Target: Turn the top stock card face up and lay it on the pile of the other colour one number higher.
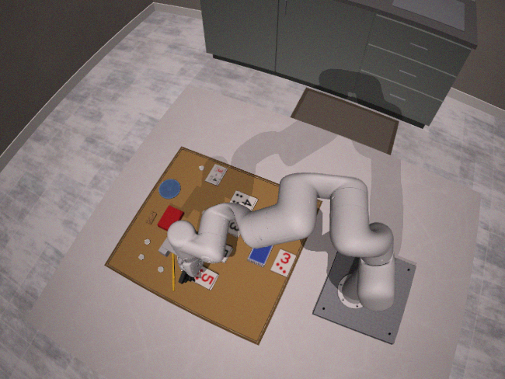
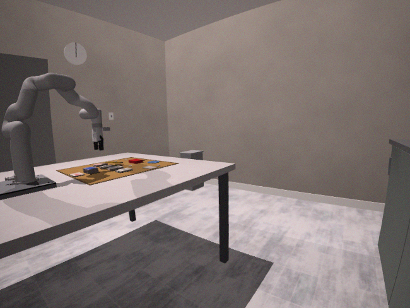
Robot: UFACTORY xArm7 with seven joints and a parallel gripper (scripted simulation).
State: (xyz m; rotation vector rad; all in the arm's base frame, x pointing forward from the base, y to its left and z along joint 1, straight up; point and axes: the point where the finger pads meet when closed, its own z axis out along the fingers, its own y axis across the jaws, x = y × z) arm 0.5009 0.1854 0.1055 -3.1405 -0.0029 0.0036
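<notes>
A blue-backed face-down stock [image 1: 260, 254] [image 2: 90, 170] lies on the brown board [image 1: 245, 310] [image 2: 99, 178]. A red 3 card [image 1: 283, 262] lies face up just right of it. A black 4 pile [image 1: 245, 200] lies further back, a red 5 card [image 1: 207, 279] lies near the front, and a small card with a red 3 [image 1: 216, 174] lies at the far back. Another pile under the arm shows a black 3 [image 1: 234, 227]; the rest is hidden. My gripper [image 1: 186, 279] [image 2: 98, 145] is open and empty, hanging high above the board, beside the red 5 in the overhead view.
A red block [image 1: 169, 217] [image 2: 135, 160], a blue disc [image 1: 169, 189] [image 2: 153, 161], a yellow stick [image 1: 172, 272], a small brown tile [image 1: 151, 218] and several small white pegs lie on the board's left half. The arm's base plate [image 1: 391, 321] stands right of the board.
</notes>
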